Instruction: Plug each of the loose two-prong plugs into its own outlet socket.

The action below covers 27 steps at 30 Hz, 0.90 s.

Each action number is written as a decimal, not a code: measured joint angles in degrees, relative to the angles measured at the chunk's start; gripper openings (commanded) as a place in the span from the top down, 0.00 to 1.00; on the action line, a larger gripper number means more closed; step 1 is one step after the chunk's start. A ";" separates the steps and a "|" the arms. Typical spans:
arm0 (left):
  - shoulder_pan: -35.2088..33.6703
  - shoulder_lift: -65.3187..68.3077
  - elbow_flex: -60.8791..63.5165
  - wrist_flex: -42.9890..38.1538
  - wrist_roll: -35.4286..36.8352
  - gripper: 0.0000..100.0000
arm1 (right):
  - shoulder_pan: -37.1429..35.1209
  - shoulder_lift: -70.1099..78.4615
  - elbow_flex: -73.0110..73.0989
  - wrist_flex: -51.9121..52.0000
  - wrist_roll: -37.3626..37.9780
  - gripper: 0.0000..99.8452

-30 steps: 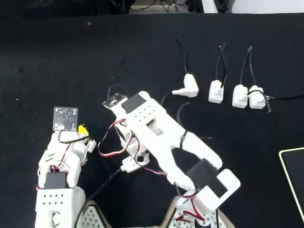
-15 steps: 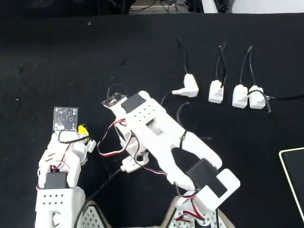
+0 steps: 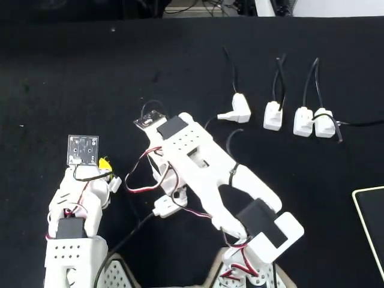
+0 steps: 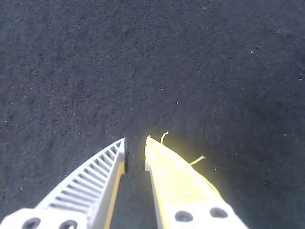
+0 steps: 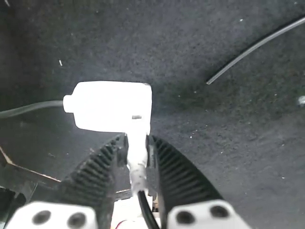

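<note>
We're looking down on the black tabletop (image 3: 72, 72), and the biggest thing on it is the right arm (image 3: 204, 174), stretched from its base at the near edge out toward the middle. The left arm (image 3: 75, 210) sits folded near its own base at the near left, well apart from everything else. At the right edge there's a dark slab (image 3: 371, 231) with a pale rim, partly cut off. At the far right we have a row of 4 white pieces (image 3: 273, 115) on black cords, and from here we can't sort plugs from sockets.

Now the action: under the right arm lies a white socket (image 3: 165, 207), its cable trailing toward the near left. From the right wrist, that socket (image 5: 112, 106) lies flat on its side right ahead of the right pincer (image 5: 137, 139). The pincer is clamped on a white plug (image 5: 137, 149), 1 ribbed finger on each side. The plug's nose touches the socket's face; we can't tell if the 2 prongs are in.

The left pincer (image 4: 136, 140) hangs over bare tabletop, slightly spread with a narrow gap, holding nothing.
</note>
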 measured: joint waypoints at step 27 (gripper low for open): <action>0.00 0.00 0.00 0.00 0.00 0.92 | 0.26 14.33 -10.37 3.43 1.85 0.99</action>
